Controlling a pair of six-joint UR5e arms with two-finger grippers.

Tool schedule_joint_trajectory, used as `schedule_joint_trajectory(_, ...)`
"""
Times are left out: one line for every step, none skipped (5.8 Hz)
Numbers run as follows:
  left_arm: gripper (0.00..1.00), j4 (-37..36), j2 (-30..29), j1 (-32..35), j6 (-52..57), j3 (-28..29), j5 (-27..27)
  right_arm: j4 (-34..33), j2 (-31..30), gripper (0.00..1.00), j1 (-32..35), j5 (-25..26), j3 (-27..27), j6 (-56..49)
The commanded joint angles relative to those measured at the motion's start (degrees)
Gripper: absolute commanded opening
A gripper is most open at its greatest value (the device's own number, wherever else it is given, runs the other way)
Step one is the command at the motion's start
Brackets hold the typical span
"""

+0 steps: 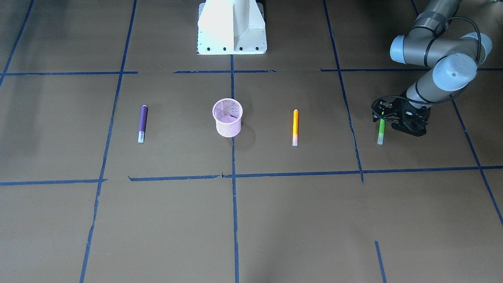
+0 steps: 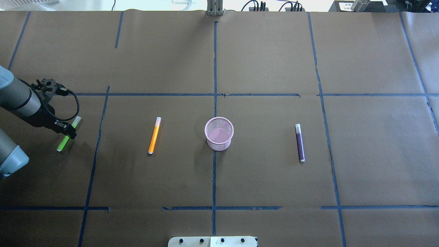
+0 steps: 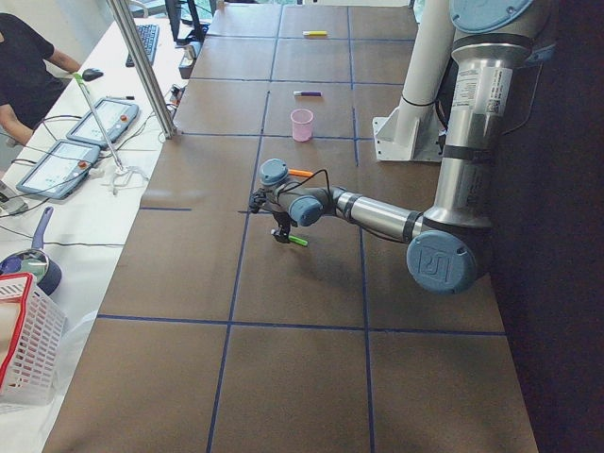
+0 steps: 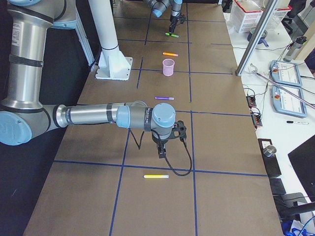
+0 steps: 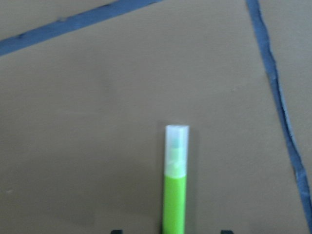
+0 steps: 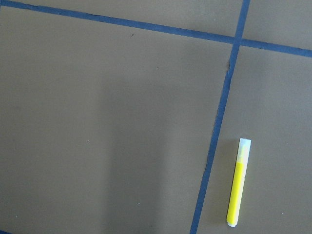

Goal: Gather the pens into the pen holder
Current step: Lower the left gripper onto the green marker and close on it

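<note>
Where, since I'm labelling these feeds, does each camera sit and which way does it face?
Front-facing: across the table, steeply down toward the robot's base; left arm at right.
Overhead: behind the robot, forward and down; left arm at left.
Exterior left: table's left end, along it; left arm near.
Exterior right: table's right end; right arm near.
Left wrist: down on the green pen; fingertips at bottom edge.
Right wrist: down on a yellow pen; no body shows.
Shared: front-facing and overhead both show the pen holder.

Only a "UR" mark on the blue joint cap (image 3: 441, 262) of the left arm (image 3: 377, 212)
</note>
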State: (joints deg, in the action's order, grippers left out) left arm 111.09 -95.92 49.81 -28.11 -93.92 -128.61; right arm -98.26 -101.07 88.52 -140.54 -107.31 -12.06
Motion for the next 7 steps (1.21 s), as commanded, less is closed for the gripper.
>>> schedule_joint_trajectory(0.54, 0.00, -0.23, -0.50, 0.42, 0.32, 0.11, 0.00, 0.00, 1.00, -0.10, 0.00, 0.09, -0.06)
schedule_joint_trajectory(0.52, 0.00, -0.41, -0.59, 0.59, 1.01, 0.11, 0.00, 0.00, 1.00, -0.10, 0.00, 0.09, -0.06)
schedule_joint_trajectory(0.51, 0.00, -1.02, -0.50, 0.68, 1.72, 0.20, 0.00, 0.00, 1.00, -0.18, 0.00, 0.09, 0.02)
schedule_joint_trajectory(0.48, 0.09, -1.28, -0.50, 0.68, 1.90, 1.42, 0.00, 0.00, 1.00, -0.19, 0.00, 0.17, -0.06)
schedule_joint_trajectory(0.44, 0.00, -1.20, -0.59, 0.68, 1.99, 1.69, 0.00, 0.00, 1.00, -0.27, 0.00, 0.44, -0.06)
schedule_joint_trajectory(0.38, 0.09, -1.02, -0.50, 0.77, 1.99, 1.69, 0.00, 0.00, 1.00, -0.36, 0.00, 0.53, 0.02)
schedule_joint_trajectory(0.35, 0.09, -0.85, -0.50, 0.68, 1.99, 1.69, 0.00, 0.00, 1.00, -0.45, 0.00, 0.61, 0.02)
